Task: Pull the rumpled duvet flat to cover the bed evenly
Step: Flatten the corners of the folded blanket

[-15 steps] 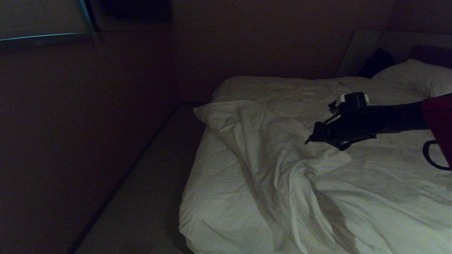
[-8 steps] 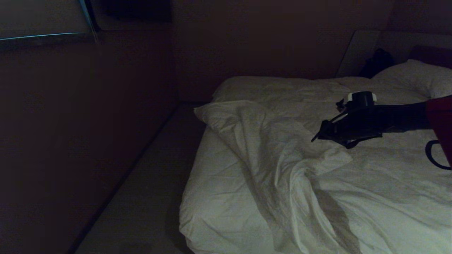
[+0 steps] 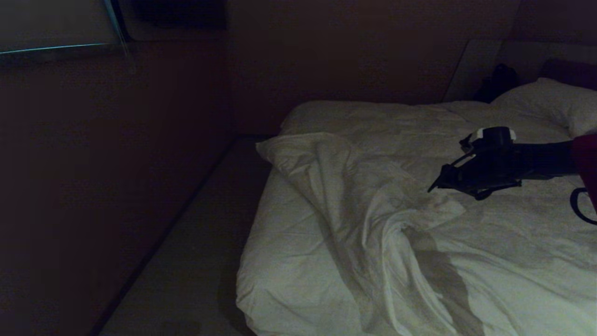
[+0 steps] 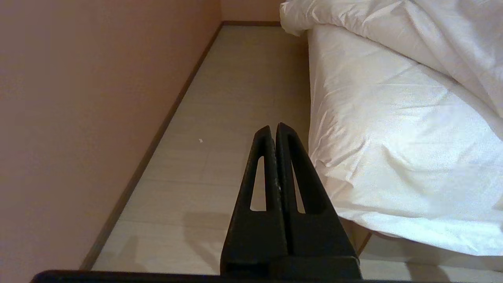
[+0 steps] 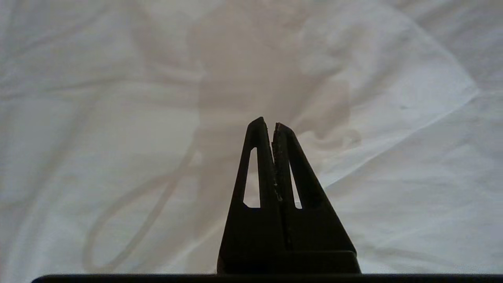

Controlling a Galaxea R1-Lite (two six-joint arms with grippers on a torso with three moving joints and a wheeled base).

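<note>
Duvet (image 3: 364,205): bunched ridge across bed (image 3: 280,280). Right gripper (image 3: 433,186) above it, jaws closed, empty; left gripper (image 4: 274,127) likewise, parked. Step: reaching; next, open and grasp fold.

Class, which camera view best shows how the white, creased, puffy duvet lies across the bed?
The head view: it shows the white, creased, puffy duvet folded back in a ridge across the bed. The left wrist view catches only one bunched corner; the right wrist view shows only close-up folds.
</note>
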